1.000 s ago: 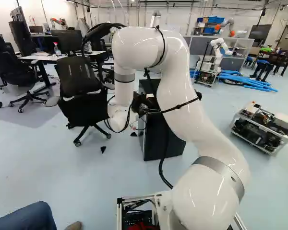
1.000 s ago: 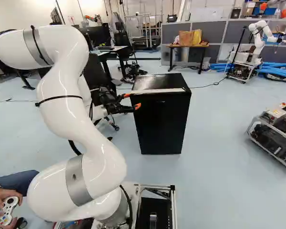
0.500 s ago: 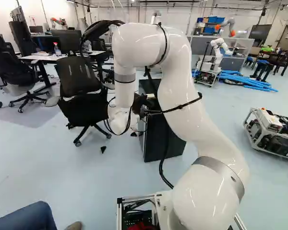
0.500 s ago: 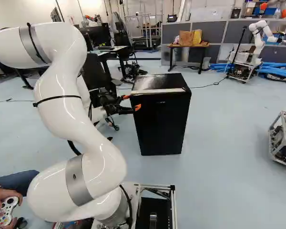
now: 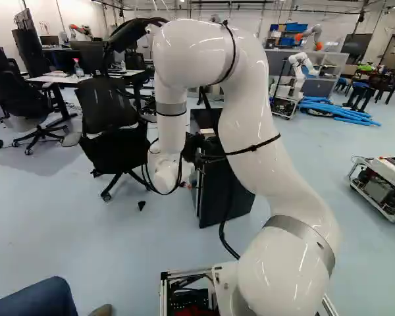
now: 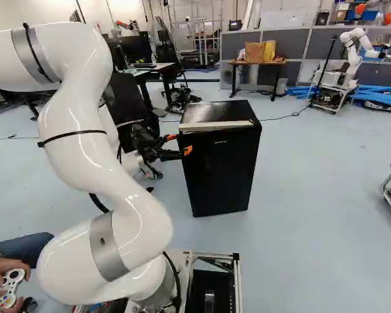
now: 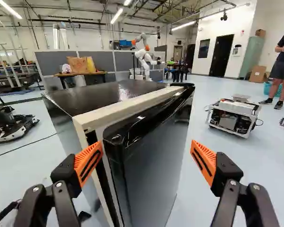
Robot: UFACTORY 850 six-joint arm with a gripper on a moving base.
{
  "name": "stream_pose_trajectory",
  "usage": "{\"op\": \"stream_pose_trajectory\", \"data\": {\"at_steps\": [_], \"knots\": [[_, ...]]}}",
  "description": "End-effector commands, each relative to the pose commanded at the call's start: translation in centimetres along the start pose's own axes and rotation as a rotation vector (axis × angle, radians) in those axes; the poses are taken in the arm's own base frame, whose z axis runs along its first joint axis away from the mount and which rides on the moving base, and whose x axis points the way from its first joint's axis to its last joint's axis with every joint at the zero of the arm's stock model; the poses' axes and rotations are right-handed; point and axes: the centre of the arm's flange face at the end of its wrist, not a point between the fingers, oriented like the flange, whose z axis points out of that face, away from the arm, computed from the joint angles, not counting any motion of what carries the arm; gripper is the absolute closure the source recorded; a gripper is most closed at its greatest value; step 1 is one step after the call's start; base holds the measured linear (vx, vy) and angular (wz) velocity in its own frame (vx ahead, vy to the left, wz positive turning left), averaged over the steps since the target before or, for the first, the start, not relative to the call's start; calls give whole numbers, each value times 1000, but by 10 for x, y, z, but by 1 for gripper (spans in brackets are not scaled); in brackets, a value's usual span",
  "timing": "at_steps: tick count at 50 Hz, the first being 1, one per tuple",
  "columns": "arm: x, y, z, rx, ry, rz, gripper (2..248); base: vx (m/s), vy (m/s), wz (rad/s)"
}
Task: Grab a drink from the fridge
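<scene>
Though wide, claw (image 6: 180, 143) near door edge (image 7: 116, 151)

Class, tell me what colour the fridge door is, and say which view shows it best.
The fridge door is black; the right base view shows it best.

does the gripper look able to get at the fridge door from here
Likely yes: the gripper is open around the near edge of the fridge door, one finger to each side, and nothing else shows between them. The door also looks slightly ajar, which should help.
</scene>
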Motion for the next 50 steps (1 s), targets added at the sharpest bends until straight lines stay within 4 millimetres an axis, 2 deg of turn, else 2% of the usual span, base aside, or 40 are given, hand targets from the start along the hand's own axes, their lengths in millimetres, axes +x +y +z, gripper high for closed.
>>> {"op": "stream_pose_trajectory", "data": {"at_steps": [20, 50], "knots": [[0, 13, -9, 14, -4, -23, 3, 0, 0, 0], [0, 7, -10, 20, -3, -16, 3, 0, 0, 0]]}}
